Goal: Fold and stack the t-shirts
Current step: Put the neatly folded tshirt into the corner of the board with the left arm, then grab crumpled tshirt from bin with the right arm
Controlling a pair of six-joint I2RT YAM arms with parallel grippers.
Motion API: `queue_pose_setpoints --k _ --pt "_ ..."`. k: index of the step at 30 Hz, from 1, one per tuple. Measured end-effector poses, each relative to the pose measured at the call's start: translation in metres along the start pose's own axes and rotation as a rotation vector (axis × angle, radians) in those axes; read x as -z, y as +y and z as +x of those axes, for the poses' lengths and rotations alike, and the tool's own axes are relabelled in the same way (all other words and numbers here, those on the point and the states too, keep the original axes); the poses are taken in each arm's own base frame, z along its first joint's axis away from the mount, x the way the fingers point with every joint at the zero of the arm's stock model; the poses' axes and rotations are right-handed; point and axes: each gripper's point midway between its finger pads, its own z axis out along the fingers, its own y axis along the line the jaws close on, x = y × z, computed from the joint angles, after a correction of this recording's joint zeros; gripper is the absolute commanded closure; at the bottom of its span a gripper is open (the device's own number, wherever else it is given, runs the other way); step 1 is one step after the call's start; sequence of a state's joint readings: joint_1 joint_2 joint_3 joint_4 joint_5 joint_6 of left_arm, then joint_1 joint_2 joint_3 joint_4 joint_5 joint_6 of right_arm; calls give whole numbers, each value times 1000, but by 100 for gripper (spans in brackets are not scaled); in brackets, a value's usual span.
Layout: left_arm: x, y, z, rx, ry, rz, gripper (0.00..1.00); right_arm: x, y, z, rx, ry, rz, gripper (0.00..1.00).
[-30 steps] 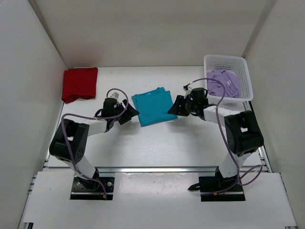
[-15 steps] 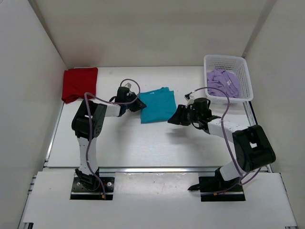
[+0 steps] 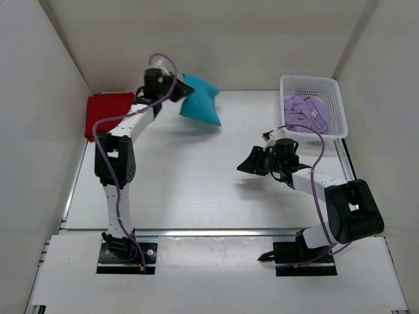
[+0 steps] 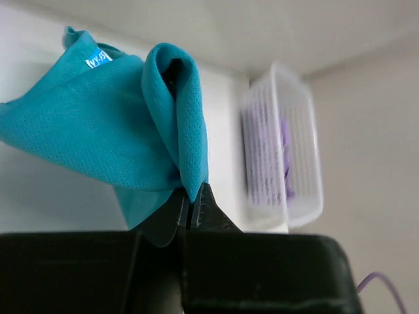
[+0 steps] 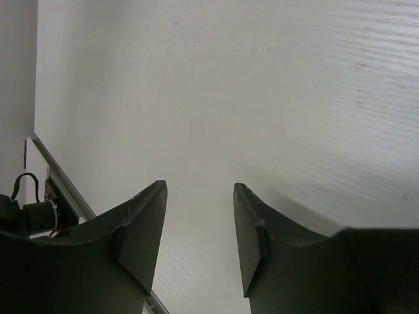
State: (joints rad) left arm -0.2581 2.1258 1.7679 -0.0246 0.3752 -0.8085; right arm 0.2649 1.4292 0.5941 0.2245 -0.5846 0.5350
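The folded teal t-shirt [image 3: 200,103] hangs in the air near the back of the table, pinched at one edge by my left gripper [image 3: 177,88], which is shut on it. From the left wrist the teal t-shirt [image 4: 118,131] drapes upward from the closed gripper [image 4: 192,199]. The dark red t-shirt [image 3: 109,114] lies folded at the back left, just left of the raised arm. The lavender t-shirt [image 3: 306,113] sits crumpled in the white basket [image 3: 313,84]. My right gripper [image 3: 249,161] stands open and holds nothing, low over bare table; the right wrist view shows that gripper [image 5: 200,190] apart over the table surface.
The white basket [image 4: 278,150] appears blurred at the back right in the left wrist view. White walls enclose the table on three sides. A metal rail [image 3: 216,231] runs along the near edge by the arm bases.
My left gripper has closed on the teal t-shirt and lifted it off the middle of the table, carrying it back and left toward the red t-shirt. The right gripper drew back slightly.
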Motion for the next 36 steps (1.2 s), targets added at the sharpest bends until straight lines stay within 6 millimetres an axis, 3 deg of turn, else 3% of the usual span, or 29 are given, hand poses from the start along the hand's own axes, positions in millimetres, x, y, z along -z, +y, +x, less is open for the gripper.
queue_pose_setpoints --k 2,4,5,6,8,9,11,13,15,18,20,22,23,24,27,28,30,33,35,36 --pt "23 11 -50 10 -87 -6 100 1 -2 1 -6 2 1 57" --pt "59 44 -108 49 -191 -46 99 1 -1 1 -5 5 -3 57" --pt "79 66 -133 71 -245 -74 93 1 0 1 -5 7 -6 57" --pt "103 92 -156 96 -301 -110 77 1 0 2 -4 10 -10 57" --pt "152 151 -185 160 -407 -191 22 1 3 4 1 16 -19 56" --pt "180 184 -189 214 -454 -241 1 0 4 5 3 20 -24 57" --pt "225 246 -178 339 -520 -335 2 -1 9 9 12 33 -38 56" --pt "249 293 -147 454 -526 -416 1 -3 14 13 21 47 -51 56" --pt "251 318 -110 536 -488 -472 1 -4 17 17 26 57 -58 56" --pt "242 326 -60 604 -410 -510 1 -6 22 21 35 70 -66 57" --pt "240 320 -41 623 -381 -516 1 -7 24 24 38 78 -66 65" --pt "245 305 -32 621 -382 -507 1 -7 22 25 36 78 -56 81" --pt "248 296 -31 612 -390 -497 2 -7 21 25 39 77 -50 95" --pt "251 286 -31 595 -400 -483 2 -7 19 24 36 74 -32 100" --pt "251 251 -35 506 -426 -451 1 -9 17 12 52 59 38 100" --pt "243 236 -33 461 -413 -438 1 -10 16 1 74 40 74 100" --pt "207 187 -18 315 -339 -393 5 -12 25 -35 128 -26 125 100" --pt "144 84 39 79 -173 -234 60 -3 47 -103 182 -177 127 100" --pt "121 17 102 -53 -41 -100 79 15 41 -148 183 -291 149 100" --pt "117 -7 130 -97 18 -48 83 29 27 -172 167 -348 192 100"
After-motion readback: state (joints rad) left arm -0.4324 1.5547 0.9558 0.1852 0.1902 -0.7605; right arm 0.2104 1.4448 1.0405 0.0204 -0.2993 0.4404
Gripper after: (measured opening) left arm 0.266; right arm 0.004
